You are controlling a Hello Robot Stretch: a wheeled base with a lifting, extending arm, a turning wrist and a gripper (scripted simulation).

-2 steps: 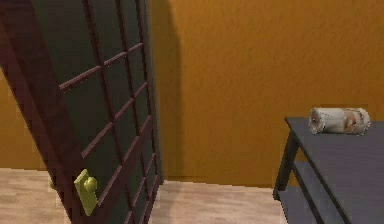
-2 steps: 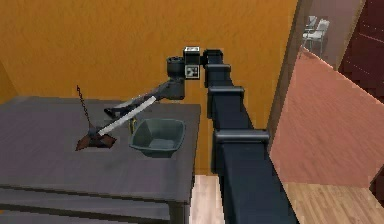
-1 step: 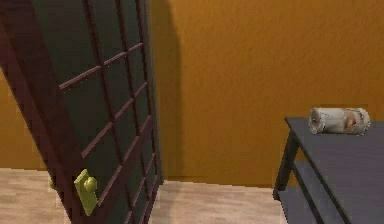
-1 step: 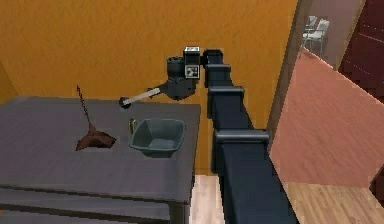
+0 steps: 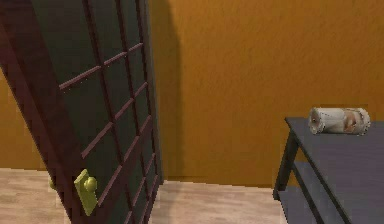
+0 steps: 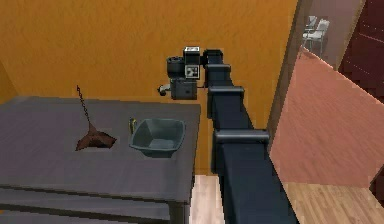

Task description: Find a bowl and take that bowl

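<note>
Grey-blue, square-sided bowl (image 6: 157, 136) sits by the dark table's (image 6: 60, 165) right edge, my gripper (image 6: 168, 88) farther back against the orange wall (image 6: 100, 40); whether I grasp anything, I cannot tell. Open floor (image 6: 330, 120) lies right.

Dark paned door (image 5: 95, 110) left, pale cylinder (image 5: 340, 120) lying on grey table (image 5: 335, 162).

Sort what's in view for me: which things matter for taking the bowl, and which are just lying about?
For the job:
bowl, on the grey table
gripper

Just lying about:
dark red thing with a thin stick
pale roll
dark door
</note>
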